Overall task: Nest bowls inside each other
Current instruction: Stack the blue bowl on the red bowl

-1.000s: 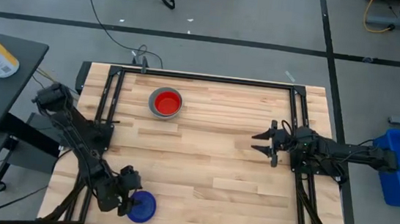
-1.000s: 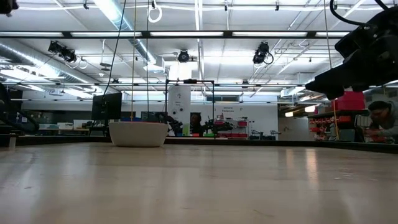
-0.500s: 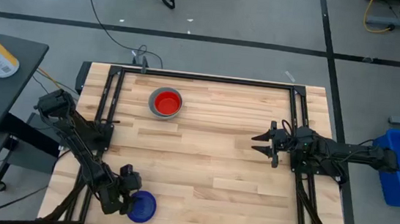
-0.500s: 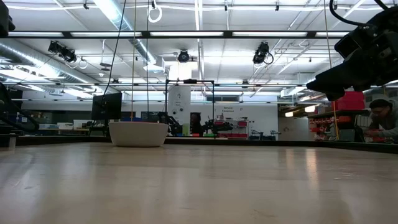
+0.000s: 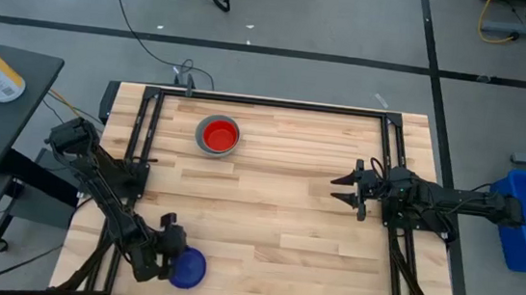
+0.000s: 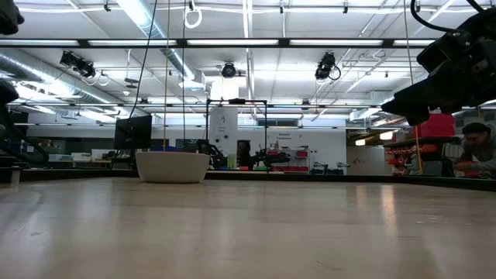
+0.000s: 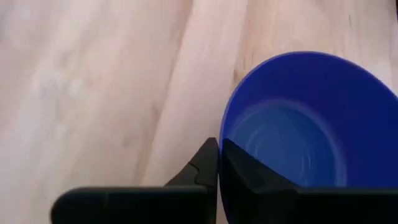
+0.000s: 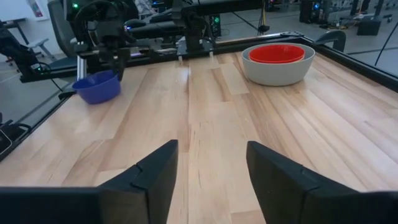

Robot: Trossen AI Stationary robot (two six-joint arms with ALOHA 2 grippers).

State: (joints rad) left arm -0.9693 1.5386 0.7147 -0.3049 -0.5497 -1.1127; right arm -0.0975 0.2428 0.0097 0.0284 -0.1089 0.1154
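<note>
Now dark blue bowl (image 7: 298, 137) rim inside left tool (image 7: 219, 163).

Bright, even overhead strip lighting, faint shadows, left wrist view perhaps soft — close-up

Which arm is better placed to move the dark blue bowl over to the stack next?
Left. The left gripper is shut on the rim of the dark blue bowl at the near-left edge. The right gripper hangs open over bare table, far from it and from the grey bowl holding the red bowl.
</note>
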